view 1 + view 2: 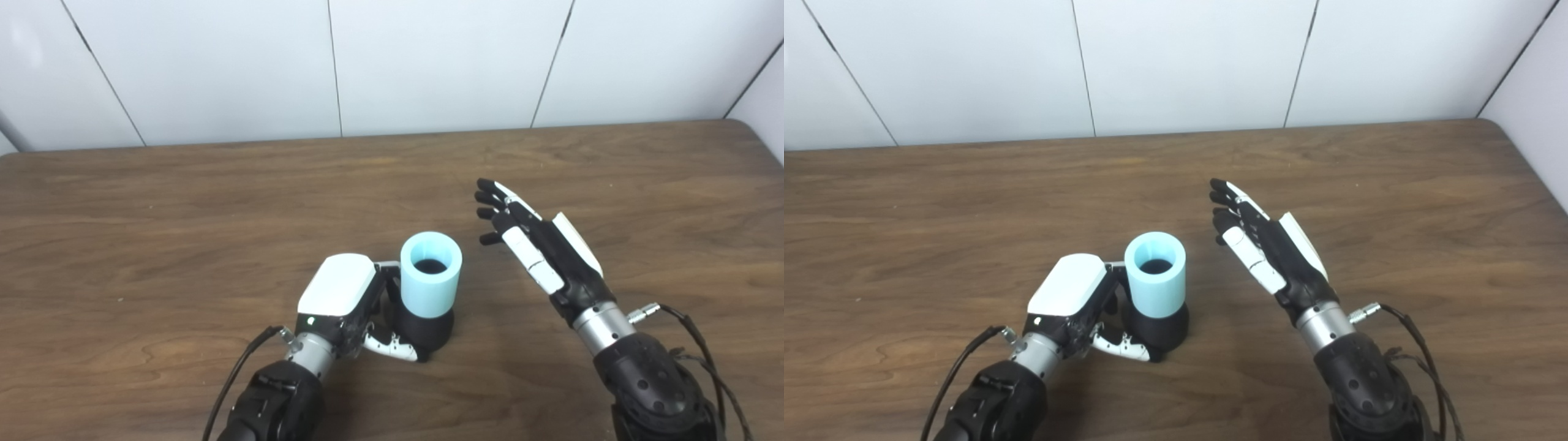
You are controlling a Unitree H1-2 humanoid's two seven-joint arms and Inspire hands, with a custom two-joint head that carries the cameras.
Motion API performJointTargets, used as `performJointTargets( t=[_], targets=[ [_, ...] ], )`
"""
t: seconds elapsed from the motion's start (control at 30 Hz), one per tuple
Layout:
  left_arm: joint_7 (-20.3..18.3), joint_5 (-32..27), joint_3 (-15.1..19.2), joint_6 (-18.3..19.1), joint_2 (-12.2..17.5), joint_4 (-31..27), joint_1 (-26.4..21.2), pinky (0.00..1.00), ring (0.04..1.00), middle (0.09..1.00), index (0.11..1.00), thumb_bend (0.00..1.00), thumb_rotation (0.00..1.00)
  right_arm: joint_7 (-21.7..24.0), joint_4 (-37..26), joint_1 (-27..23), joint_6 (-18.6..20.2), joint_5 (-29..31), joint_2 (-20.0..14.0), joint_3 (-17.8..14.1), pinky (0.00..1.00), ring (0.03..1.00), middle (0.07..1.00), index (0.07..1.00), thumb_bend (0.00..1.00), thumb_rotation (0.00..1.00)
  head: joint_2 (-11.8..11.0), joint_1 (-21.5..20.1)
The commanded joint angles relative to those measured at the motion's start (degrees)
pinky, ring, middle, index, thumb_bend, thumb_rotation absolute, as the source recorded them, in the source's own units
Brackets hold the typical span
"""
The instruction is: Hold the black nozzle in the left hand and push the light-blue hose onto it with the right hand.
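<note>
From my station I see the black nozzle standing upright on the wooden table, a little left of centre and toward the near edge. The light-blue hose sits on top of it, a short upright sleeve with its open mouth facing up; its lower end meets the nozzle's wider black base, and a dark opening shows inside the bore.

My left hand is closed around the nozzle from the left side. Its white back plate faces up, the thumb wraps across the front of the black base, and the fingers reach behind, just beside the lower part of the hose. Whether they touch the hose itself I cannot tell.

My right hand holds nothing. It hovers to the right of the hose, clear of it, palm turned toward the hose, with its fingers extended and lying side by side, pointing away toward the far wall. The thumb lies along the palm side, pointing the same way.

The white panelled wall stands behind the table's far edge. Cables trail from the right wrist, and a single cable from the left forearm.
</note>
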Motion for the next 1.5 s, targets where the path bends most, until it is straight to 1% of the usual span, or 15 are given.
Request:
performJointTargets(
  t=[0.0, 0.13, 0.27, 0.3, 0.5, 0.67, 0.77, 0.83, 0.93, 1.07, 1.3, 1.47],
  targets=[
    [-2.1, -0.4, 1.2, 1.5, 0.7, -0.6, -0.1, 0.48, 0.549, 0.584, 0.573, 0.98, 0.17, -1.1, -0.4, -0.7, -1.5, 1.2, -0.2, -0.1, 0.71, 0.875, 0.91, 0.947, 0.41, 1.0, 0.0, 0.0],
    [-3.0, -1.4, 2.4, 1.3, 0.6, -1.2, -1.0, 0.48, 0.54, 0.581, 0.566, 0.98, 0.19, -1.3, -0.2, -0.7, -1.5, 1.6, -0.2, 0.0, 0.72, 0.871, 0.909, 0.95, 0.41, 1.0, 0.0, 0.1],
    [-4.4, -1.1, 3.1, 1.7, 0.5, -1.9, -1.9, 0.52, 0.568, 0.601, 0.59, 1.0, 0.21, -1.7, -0.1, -0.6, -1.4, 1.3, -0.2, 0.2, 0.74, 0.874, 0.907, 0.949, 0.41, 1.0, -0.1, 0.1],
    [-4.8, -0.6, 3.1, 1.8, 0.6, -2.0, -2.1, 0.53, 0.577, 0.609, 0.599, 1.0, 0.22, -1.7, -0.2, -0.5, -1.4, 1.3, -0.3, 0.3, 0.74, 0.873, 0.906, 0.948, 0.41, 1.0, -0.1, 0.1],
    [-6.4, 3.1, 2.8, 1.5, 1.1, -2.8, -2.5, 0.51, 0.597, 0.643, 0.66, 1.0, 0.3, -2.0, -0.5, -0.4, -0.8, 1.4, -0.4, 0.4, 0.74, 0.874, 0.902, 0.948, 0.4, 1.0, -0.1, 0.2],
    [-7.7, 5.4, 2.7, 0.7, 1.7, -3.1, -2.6, 0.51, 0.614, 0.674, 0.694, 1.0, 0.33, -2.1, -0.6, -0.3, -0.7, 1.5, -0.6, 0.3, 0.72, 0.848, 0.892, 0.946, 0.4, 1.0, 0.0, 0.2],
    [-8.2, 6.5, 2.5, 0.1, 2.1, -3.2, -2.5, 0.51, 0.629, 0.691, 0.725, 1.0, 0.34, -2.2, -0.7, -0.2, -0.3, 2.3, -0.5, -0.2, 0.71, 0.84, 0.884, 0.944, 0.4, 1.0, 0.0, 0.2],
    [-8.1, 6.8, 2.5, -0.3, 2.3, -3.2, -2.3, 0.53, 0.642, 0.699, 0.74, 1.0, 0.34, -2.2, -0.7, -0.2, -0.2, 2.6, -0.6, -0.4, 0.71, 0.832, 0.88, 0.945, 0.4, 1.0, 0.0, 0.3],
    [-8.3, 7.3, 2.6, -0.6, 2.4, -3.1, -1.9, 0.55, 0.657, 0.709, 0.749, 1.0, 0.33, -2.2, -0.6, -0.2, -0.4, 2.5, -1.0, -0.4, 0.7, 0.805, 0.872, 0.945, 0.39, 1.0, 0.0, 0.3],
    [-9.2, 7.9, 2.9, -0.6, 2.4, -3.3, -1.7, 0.58, 0.677, 0.721, 0.761, 1.0, 0.33, -2.1, -0.6, -0.2, -0.5, 2.5, -1.3, -0.3, 0.7, 0.826, 0.869, 0.944, 0.39, 1.0, 0.0, 0.5],
    [-10.3, 7.9, 4.2, -0.8, 2.7, -4.3, -2.2, 0.55, 0.66, 0.724, 0.773, 1.0, 0.38, -2.3, -0.7, -0.2, 0.0, 2.8, -1.6, -0.1, 0.72, 0.834, 0.867, 0.947, 0.41, 1.0, -0.1, 0.6],
    [-10.7, 7.4, 5.7, -0.9, 2.7, -5.2, -2.9, 0.55, 0.659, 0.722, 0.77, 1.0, 0.39, -2.4, -0.7, -0.1, -0.2, 3.0, -1.6, 0.0, 0.7, 0.827, 0.857, 0.947, 0.41, 1.0, 0.0, 0.6]
  ],
)
